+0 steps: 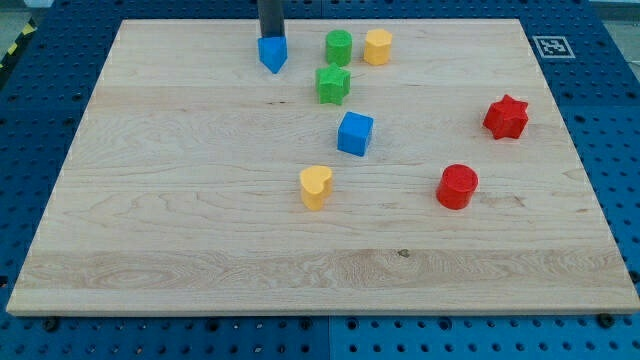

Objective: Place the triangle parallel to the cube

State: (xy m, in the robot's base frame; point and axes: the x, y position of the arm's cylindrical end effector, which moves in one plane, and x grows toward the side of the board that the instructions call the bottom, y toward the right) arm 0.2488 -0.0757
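The wooden surface is lying on a blue pegboard, with a small black-and-white tag sitting at its 1 o'clock corner; nothing on it is readable. The blue cube is sitting near centre. At its 12 o'clock are standing a green star, a green cylinder and a yellow hexagon. At 3 o'clock are sitting a red star and a red cylinder; at 7 o'clock, a yellow heart.

The rod is coming down upright from the view's top, my tip touching the blue triangle at its 12 o'clock edge. The triangle is sitting at the cube's 11 o'clock, well apart. There is no pincer here.
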